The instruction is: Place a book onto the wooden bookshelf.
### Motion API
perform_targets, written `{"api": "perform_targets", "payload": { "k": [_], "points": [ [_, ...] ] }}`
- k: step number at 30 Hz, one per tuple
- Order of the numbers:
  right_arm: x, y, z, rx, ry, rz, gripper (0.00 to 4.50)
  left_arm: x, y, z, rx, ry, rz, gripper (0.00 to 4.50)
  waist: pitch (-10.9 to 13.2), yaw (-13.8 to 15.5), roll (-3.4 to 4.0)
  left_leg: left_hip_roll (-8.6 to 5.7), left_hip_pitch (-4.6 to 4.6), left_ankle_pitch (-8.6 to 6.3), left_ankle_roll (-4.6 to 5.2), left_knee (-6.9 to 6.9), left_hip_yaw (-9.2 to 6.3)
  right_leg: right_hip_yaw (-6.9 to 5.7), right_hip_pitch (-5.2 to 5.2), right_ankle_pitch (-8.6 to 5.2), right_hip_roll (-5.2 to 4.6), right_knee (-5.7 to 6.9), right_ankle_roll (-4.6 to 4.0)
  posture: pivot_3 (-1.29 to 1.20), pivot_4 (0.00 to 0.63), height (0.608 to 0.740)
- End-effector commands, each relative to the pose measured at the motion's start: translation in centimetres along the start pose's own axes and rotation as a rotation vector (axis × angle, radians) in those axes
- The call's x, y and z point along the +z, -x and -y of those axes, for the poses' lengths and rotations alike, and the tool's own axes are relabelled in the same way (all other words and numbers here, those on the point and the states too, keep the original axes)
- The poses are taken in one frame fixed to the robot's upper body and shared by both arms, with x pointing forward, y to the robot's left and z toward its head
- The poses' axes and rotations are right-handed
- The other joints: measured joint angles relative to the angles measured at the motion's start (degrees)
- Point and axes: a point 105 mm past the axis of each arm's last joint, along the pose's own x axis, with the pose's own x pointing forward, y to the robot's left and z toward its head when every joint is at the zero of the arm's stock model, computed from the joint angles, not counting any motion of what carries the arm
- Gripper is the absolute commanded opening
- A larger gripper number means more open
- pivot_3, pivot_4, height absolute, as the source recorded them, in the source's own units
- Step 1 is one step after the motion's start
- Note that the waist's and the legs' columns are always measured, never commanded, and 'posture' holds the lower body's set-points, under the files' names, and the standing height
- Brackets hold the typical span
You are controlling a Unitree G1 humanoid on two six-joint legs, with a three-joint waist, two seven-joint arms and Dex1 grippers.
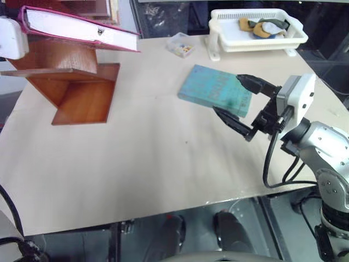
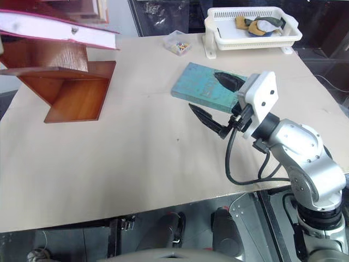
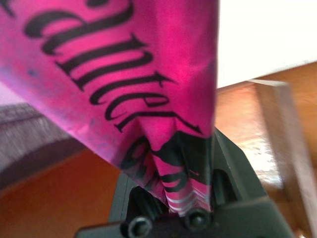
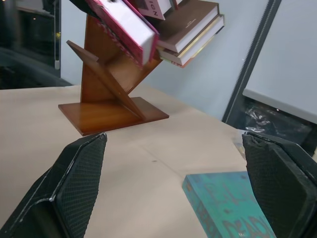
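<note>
— Right claw [image 1: 240,103], nearest us: what's it doing?
— Fingers apart, holding nothing, over the counter [image 1: 152,164] by the teal book [image 1: 215,90].
— And the shelf [image 1: 71,82]?
— Left claw [image 3: 190,198] is clamped on the pink book [image 1: 76,28], holding it over the shelf's boards, apparently to set it there.

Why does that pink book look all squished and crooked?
The left gripper is shut on the book, pinching its pink cover so it creases. The book hangs tilted over the wooden bookshelf, not yet set down. A teal book lies flat on the table.
</note>
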Motion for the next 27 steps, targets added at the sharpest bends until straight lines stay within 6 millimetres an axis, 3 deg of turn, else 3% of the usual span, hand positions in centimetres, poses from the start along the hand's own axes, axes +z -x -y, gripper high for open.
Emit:
{"api": "perform_targets", "payload": {
  "k": [1,6,9,13,16,19,24,27],
  "points": [
    [1.1,-0.3,0.1,0.019,0.043,0.054,4.5,0.2,2.8,-1.4,0.044,-0.006,-0.036,0.69,0.01,0.34,-0.01,-0.01,-0.01,0.0,0.0,0.0,-0.01,-0.01,0.0,0.0,-0.01,-0.02,0.0,0.0,0.15,0.74],
    [1.1,-0.9,0.1,0.047,0.038,0.073,4.5,-1.0,5.2,-1.4,0.043,0.006,-0.17,0.69,0.01,0.32,-0.01,-0.02,-0.01,0.0,0.0,-0.01,-0.09,-0.1,0.02,0.0,-0.01,0.0,0.0,0.0,0.15,0.74],
    [1.0,-1.2,0.1,0.064,0.036,0.082,4.5,-2.4,5.2,-1.1,0.055,0.012,-0.261,0.69,0.01,0.32,-0.01,-0.02,0.01,0.0,0.0,-0.01,-0.08,-0.11,0.03,0.0,-0.01,0.02,0.0,0.0,0.15,0.74],
    [1.1,-1.6,0.1,0.073,0.044,0.089,4.5,-3.6,2.1,0.3,0.065,0.058,-0.295,0.69,0.0,0.86,0.0,-0.02,0.08,0.01,0.0,0.01,-0.11,-0.15,0.09,0.0,-0.02,0.08,0.0,0.0,0.15,0.74],
    [1.2,-1.7,0.0,0.074,0.061,0.086,4.5,-3.8,-1.5,2.4,0.034,0.133,-0.305,0.69,-0.01,1.38,0.01,-0.04,0.09,0.01,-0.01,0.17,-0.19,-0.24,0.12,0.0,-0.02,0.18,0.0,0.0,0.15,0.74],
    [1.4,-1.7,-0.1,0.065,0.07,0.087,4.5,-4.1,-3.0,3.4,0.021,0.202,-0.347,0.69,-0.03,2.12,0.03,-0.05,0.01,0.0,-0.01,0.54,-0.26,-0.31,0.12,-0.01,-0.03,0.44,-0.01,0.0,0.15,0.74],
    [1.5,-1.5,-0.3,0.039,0.068,0.088,4.5,-4.0,-2.8,3.0,0.059,0.212,-0.36,2.86,-0.04,1.93,0.05,-0.11,0.12,-0.11,0.18,0.75,-0.17,-0.23,0.16,-0.01,-0.07,0.81,0.0,0.0,0.15,0.74],
    [1.3,-1.3,-0.5,0.027,0.054,0.081,4.5,-3.3,-1.9,2.0,0.134,0.276,-0.256,4.1,-0.04,1.85,0.03,-0.1,0.06,-0.03,0.05,0.78,-0.18,-0.23,0.11,-0.01,-0.07,0.8,-0.01,0.0,0.15,0.74]
  ]
}}
